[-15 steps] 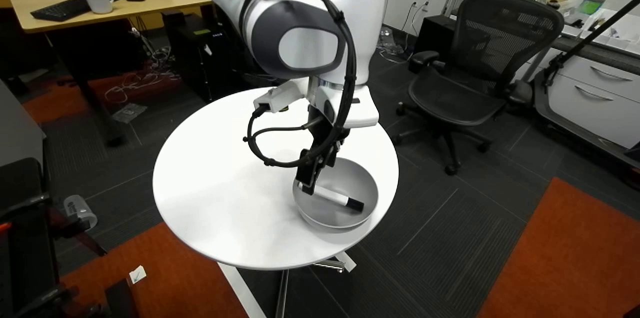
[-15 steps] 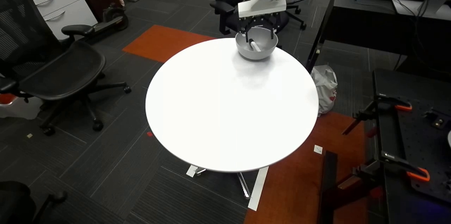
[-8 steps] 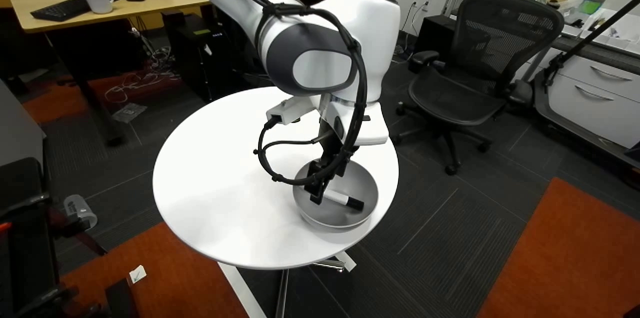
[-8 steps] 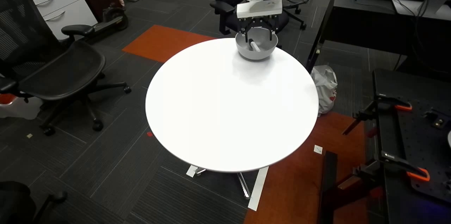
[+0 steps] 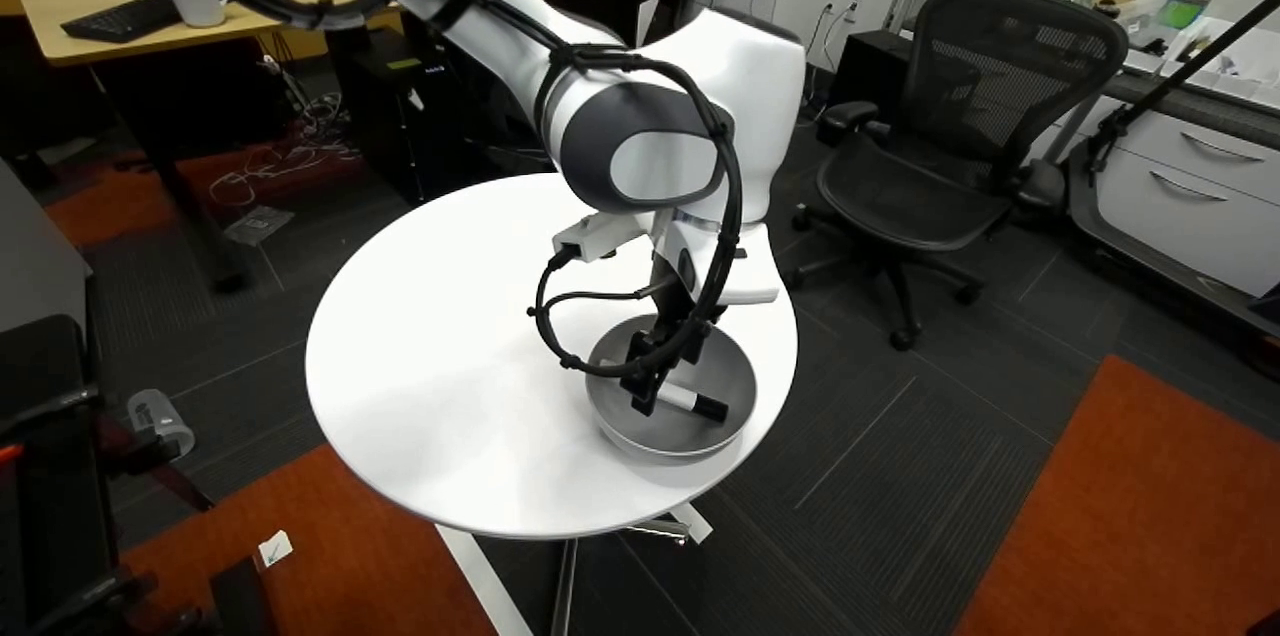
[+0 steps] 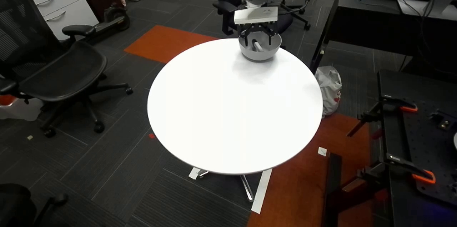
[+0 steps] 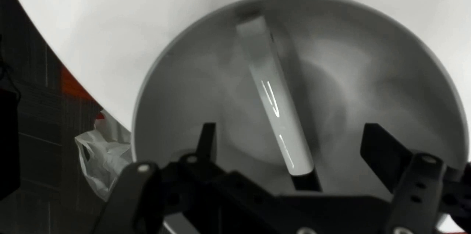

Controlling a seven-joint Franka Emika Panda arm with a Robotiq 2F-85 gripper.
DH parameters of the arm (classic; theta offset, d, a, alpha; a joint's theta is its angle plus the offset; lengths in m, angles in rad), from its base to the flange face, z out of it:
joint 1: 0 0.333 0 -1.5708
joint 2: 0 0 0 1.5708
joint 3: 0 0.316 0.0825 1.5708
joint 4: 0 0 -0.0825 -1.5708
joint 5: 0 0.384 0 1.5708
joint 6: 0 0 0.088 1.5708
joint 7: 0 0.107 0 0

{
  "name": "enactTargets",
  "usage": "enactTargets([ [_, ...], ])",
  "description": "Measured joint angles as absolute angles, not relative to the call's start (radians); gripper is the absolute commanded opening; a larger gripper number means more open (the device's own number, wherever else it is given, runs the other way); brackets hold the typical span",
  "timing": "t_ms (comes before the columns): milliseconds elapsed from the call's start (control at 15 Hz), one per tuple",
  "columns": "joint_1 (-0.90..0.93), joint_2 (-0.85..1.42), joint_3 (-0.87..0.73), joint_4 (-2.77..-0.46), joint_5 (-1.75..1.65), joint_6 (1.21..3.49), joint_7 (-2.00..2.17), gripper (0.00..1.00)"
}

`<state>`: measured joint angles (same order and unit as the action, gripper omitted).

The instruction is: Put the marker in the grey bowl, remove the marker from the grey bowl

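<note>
Marker (image 7: 280, 112), white and black, is lying in grey bowl (image 7: 180, 94) near edge of round table (image 5: 450, 366). Gripper (image 6: 258, 44) is hanging over the bowl, fingers (image 7: 384, 155) standing wide apart.

"Where do those cameras look from?"
"In an exterior view, slanting down from above, the grey bowl (image 5: 670, 431) sits toward the near right. In an exterior view, also from above, it's by the far edge of the table (image 6: 235, 105)."
"Different sides. And the wrist view?"
"Closest: down past the end effector (image 7: 290, 134) into the bowl all three share."
</note>
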<state>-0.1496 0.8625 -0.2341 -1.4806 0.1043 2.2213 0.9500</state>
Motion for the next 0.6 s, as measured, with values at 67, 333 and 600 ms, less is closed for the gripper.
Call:
enactTargets([
  [67, -0.151, 0.873, -0.234, -1.472, 0.104, 2.218, 0.952, 0.96],
  [333, -0.161, 0.906, -0.234, -1.444, 0.104, 2.209, 0.954, 0.63],
  [600, -0.171, 0.932, -0.234, -1.425, 0.105, 2.208, 0.954, 0.31],
])
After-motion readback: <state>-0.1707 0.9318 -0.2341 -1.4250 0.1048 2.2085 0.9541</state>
